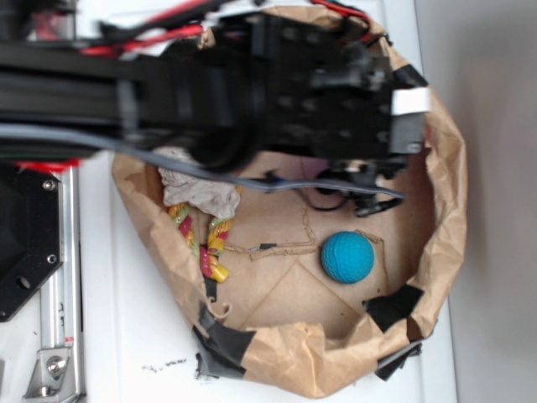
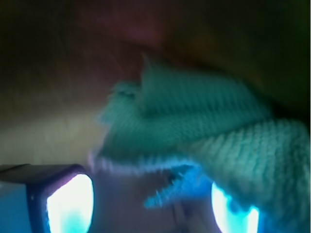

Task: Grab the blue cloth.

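In the wrist view the blue cloth (image 2: 204, 126), a teal knit fabric with frayed edges, fills the right and middle of the picture, very close and blurred. A frayed corner of it hangs down between my gripper's (image 2: 153, 208) two glowing pads (image 2: 70, 204), which stand wide apart and open. In the exterior view the black arm reaches across the top of the paper tub, with the gripper (image 1: 369, 195) low near the back right. There the arm hides the cloth.
A brown paper tub (image 1: 445, 168) with crumpled walls and black tape (image 1: 222, 340) holds everything. Inside lie a teal ball (image 1: 346, 257), a white wrinkled rag (image 1: 197, 191) and a coloured rope toy (image 1: 205, 239). A metal rail (image 1: 59, 277) runs along the left.
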Robot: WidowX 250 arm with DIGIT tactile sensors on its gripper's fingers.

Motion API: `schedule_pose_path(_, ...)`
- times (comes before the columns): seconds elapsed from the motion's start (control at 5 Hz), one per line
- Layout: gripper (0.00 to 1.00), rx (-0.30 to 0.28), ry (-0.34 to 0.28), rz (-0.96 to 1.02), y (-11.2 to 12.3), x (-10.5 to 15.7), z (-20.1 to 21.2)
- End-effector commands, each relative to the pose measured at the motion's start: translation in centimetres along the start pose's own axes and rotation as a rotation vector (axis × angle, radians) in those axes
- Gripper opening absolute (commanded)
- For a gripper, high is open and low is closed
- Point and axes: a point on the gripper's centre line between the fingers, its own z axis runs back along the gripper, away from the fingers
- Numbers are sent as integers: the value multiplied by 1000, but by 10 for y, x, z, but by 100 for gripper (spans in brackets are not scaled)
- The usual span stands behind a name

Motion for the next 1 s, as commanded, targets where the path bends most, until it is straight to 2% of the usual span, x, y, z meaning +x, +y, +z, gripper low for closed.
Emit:
schedule_pose_path(0.0,100,96,-40,26,19,29,-5)
schedule_pose_path(0.2,0,85,-51,32,23,23,-2)
schedule_pose_path(0.4,0,80,-70,20,21,19,6)
schedule_pose_path(0.8,0,106,-90,10,22,8,12)
